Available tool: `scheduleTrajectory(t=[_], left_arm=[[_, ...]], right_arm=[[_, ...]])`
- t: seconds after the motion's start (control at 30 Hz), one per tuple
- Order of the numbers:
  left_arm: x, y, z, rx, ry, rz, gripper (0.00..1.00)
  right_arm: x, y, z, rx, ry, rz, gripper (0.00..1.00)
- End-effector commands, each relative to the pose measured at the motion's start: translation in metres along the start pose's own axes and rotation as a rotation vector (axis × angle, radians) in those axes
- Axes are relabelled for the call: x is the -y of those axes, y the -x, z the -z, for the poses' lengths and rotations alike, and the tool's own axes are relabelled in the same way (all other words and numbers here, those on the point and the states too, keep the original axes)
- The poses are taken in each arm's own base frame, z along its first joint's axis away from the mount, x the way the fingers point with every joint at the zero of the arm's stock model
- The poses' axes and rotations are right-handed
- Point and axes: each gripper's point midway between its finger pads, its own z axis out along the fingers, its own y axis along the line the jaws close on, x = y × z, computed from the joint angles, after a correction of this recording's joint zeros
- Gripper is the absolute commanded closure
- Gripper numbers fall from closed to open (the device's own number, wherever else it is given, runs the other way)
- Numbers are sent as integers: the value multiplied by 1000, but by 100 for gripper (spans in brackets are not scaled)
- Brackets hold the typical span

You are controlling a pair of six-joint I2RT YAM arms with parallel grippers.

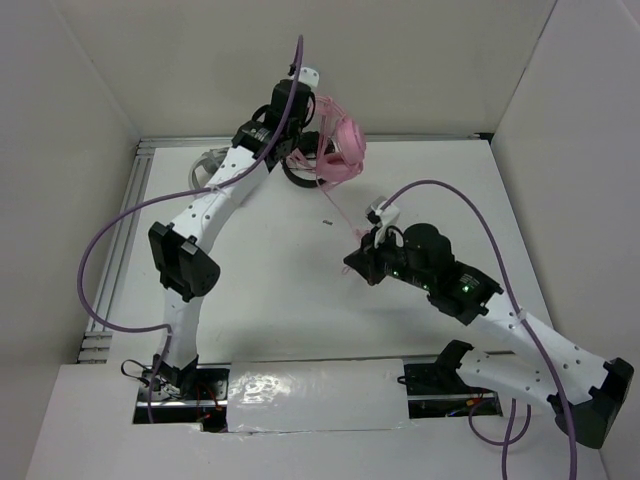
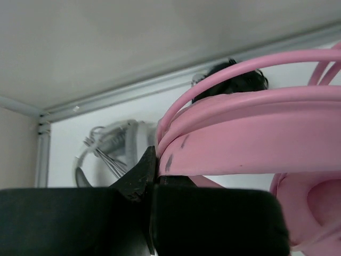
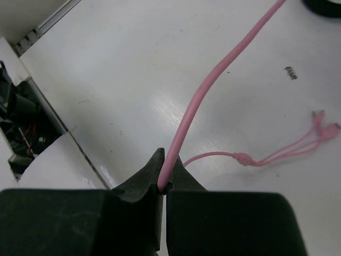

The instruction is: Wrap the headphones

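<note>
The pink headphones [image 1: 345,150] are held up off the white table [image 1: 270,300] at its far side, a little left of centre. The left gripper [image 2: 153,172] has its fingers pressed together on the edge of the headband [image 2: 256,136], pinching it.

In the left wrist view the band fills most of the right side and is cut off by the frame. One ear cup [image 2: 314,213] shows only as a pink blur in the lower right corner. Thin pink bows of the headband's frame arch over the band.

From the headphones the cable [image 3: 213,80] runs down and toward the near right, to the right gripper [image 3: 165,184]. Its fingers are closed on the cable, nipping it between their tips. Beyond the pinch, the loose end lies on the table and splits into thin strands tipped with small plugs [image 3: 319,128].

A small dark mark [image 3: 290,72] on the tabletop beside the cable may be writing, but it is too small to read.

Behind the pink band, black headphones [image 2: 234,80] are mostly hidden. Grey-white headphones [image 2: 112,149] lie further left by the metal rail [image 2: 117,93] at the table's far edge, out of focus.

In the top view, purple leads [image 1: 100,250] loop along both arms, and the right one is cut off at the near edge.
</note>
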Motion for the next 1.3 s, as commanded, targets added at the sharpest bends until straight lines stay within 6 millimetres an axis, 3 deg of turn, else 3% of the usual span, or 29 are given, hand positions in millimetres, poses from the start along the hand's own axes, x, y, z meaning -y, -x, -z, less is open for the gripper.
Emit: scheduleTrajectory(t=[0.0,0.1,0.17,0.37,0.47,0.53,0.6,0.7,0.73,0.77,0.87,0.97,1.07,1.17,1.27], left_arm=[[12,5,10,-24,-124,224,100],[28,-36,10,-169,-194,249,100],[37,-48,12,-214,-252,285,100],[43,-105,16,-340,-227,228,100],[43,-157,33,-467,-163,173,100],[51,-172,43,-482,-185,135,100],[59,-179,50,-481,-220,148,100],[67,-180,60,-523,-247,204,100],[66,-174,60,-515,-243,219,100],[65,-184,61,-567,-210,227,100],[67,-191,62,-609,-191,211,100],[80,-197,69,-582,-239,154,100],[92,-208,91,-562,-341,122,100],[105,-205,107,-496,-423,92,100],[107,-211,135,-487,-467,79,100]], right_arm=[[11,44,20,88,-115,50,100],[7,64,23,119,-114,63,100],[4,80,26,158,-104,75,100],[34,122,43,246,-314,137,100],[61,126,51,232,-476,135,100],[69,128,55,219,-524,181,100],[67,128,51,204,-511,205,100],[49,130,38,173,-397,232,100],[33,128,32,159,-302,250,100],[20,123,24,139,-221,265,100],[12,126,22,153,-194,277,100],[29,141,30,203,-314,274,100],[46,152,36,236,-416,331,100],[58,156,36,209,-481,385,100],[72,151,23,159,-539,416,100]])
